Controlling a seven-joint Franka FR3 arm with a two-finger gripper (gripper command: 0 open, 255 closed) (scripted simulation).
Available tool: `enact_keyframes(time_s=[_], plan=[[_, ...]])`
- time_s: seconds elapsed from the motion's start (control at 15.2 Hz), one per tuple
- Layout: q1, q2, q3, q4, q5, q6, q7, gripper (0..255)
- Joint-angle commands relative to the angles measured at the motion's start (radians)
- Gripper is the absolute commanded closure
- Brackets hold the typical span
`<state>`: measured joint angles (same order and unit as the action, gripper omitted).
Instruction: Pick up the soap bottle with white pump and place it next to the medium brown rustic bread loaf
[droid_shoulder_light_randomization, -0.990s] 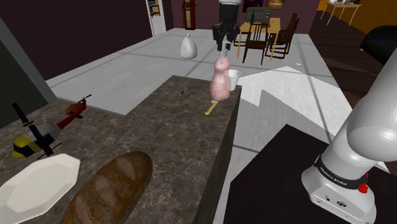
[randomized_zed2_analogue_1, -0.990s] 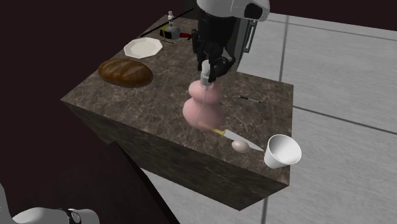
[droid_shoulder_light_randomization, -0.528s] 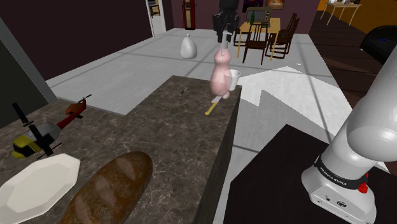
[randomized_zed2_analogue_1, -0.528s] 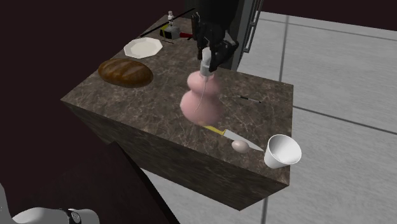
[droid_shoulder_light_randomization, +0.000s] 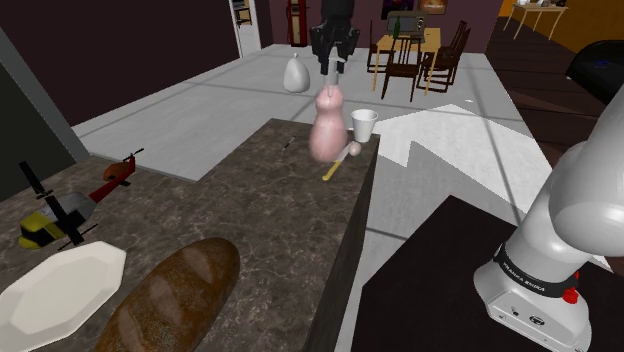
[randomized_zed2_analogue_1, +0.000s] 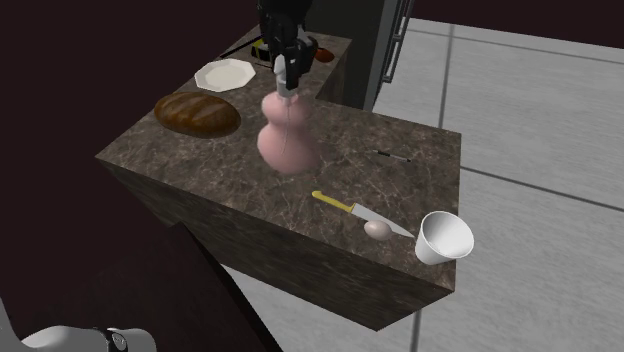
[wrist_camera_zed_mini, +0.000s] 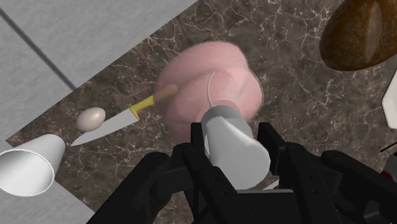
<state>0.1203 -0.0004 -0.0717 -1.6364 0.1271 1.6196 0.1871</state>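
Pink soap bottle (randomized_zed2_analogue_1: 288, 142) in gripper (randomized_zed2_analogue_1: 287, 68) hangs above counter (randomized_zed2_analogue_1: 190, 160), inside its edges.

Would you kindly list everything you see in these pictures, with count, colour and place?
soap bottle: one, pink with a pale pump, hanging from the claw above the counter
bread loaf: one, brown, on the counter beside the plate
plate: one, white, at the counter's end
knife: one, yellow handle, on the counter
egg: one, beige, beside the knife blade
cup: one, white, at the counter's corner
toy helicopter: one, yellow-grey with a red tail, beyond the plate
thin dark object: one, on the counter, too small to identify
counter: one, dark, marbled
sack: one, white, on the floor
dining table: one, brown, with chairs, far back
arm: one, white
claw: one, black, shut on the pump
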Motion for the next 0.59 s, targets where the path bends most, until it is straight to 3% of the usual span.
enact_keyframes(time_s=[0.0, 0.53], plan=[[0.021, 0.003, 0.021, 0.005, 0.001, 0.005, 0.043, 255], [0.116, 0.032, 0.114, 0.036, -0.001, 0.027, 0.23, 255]])
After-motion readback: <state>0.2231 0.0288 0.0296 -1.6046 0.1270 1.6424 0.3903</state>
